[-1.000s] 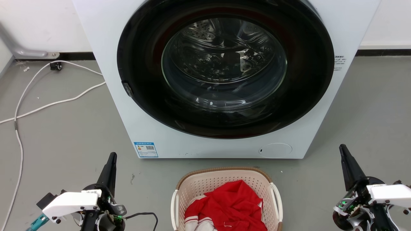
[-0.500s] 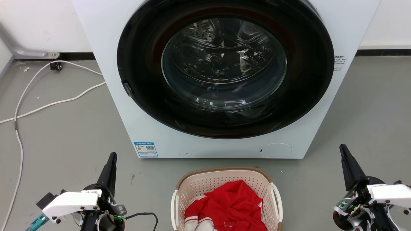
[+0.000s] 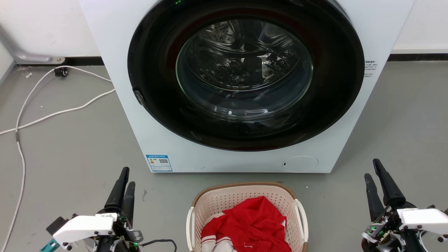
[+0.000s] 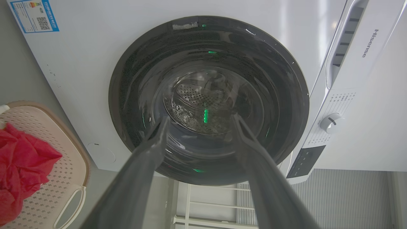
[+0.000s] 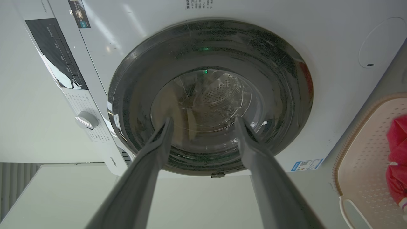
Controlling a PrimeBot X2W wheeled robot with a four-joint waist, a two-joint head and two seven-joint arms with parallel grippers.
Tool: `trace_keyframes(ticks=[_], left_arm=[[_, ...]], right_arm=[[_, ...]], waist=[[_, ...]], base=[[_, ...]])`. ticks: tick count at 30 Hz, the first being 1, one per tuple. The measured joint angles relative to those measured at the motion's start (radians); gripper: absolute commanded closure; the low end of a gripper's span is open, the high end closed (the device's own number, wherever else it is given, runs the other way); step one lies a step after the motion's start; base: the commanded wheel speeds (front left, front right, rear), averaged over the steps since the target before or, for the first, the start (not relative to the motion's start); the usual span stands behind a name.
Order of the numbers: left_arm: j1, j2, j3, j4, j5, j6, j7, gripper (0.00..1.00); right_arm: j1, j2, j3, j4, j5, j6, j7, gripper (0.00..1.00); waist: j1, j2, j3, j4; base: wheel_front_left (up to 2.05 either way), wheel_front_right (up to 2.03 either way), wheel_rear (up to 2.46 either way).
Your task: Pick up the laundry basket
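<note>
Setting: a laundry corner in a plain utility or test room. Evidence noted: a white front-loading washer (image 3: 244, 75) with a round glass door stood on a bare grey floor (image 3: 70, 147). It carried a control dial (image 4: 330, 122) and a blue energy label (image 3: 159, 163). A basket (image 3: 241, 194) holding a red garment (image 3: 252, 224) sat on the floor just before it. The wall (image 3: 42, 24) was white with a dark baseboard (image 3: 418, 57). Loose white cables (image 3: 56, 112) trailed over the floor, and a grey pipe (image 3: 31, 56) met the wall foot.

"hisense" on the washing machine (image 4: 208, 79)
</note>
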Motion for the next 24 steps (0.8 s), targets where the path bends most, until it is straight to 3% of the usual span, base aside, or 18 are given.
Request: trace_keyframes(ticks=[10,24], left_arm=[[0.000,-0.001,-0.044,-0.048,0.080,0.000,-0.049,0.00],[0.000,-0.001,-0.086,-0.099,0.398,0.000,-0.104,0.00]], right_arm=[[0.014,-0.005,0.033,-0.037,-0.072,0.000,-0.052,0.00],[0.015,-0.010,0.040,-0.064,-0.369,0.000,-0.110,0.00]], waist=[[0.0000,0.0000,0.003,0.000],[0.0000,0.0000,0.010,0.000]], base=[[0.00,0.00,0.00],[0.00,0.00,0.00]])
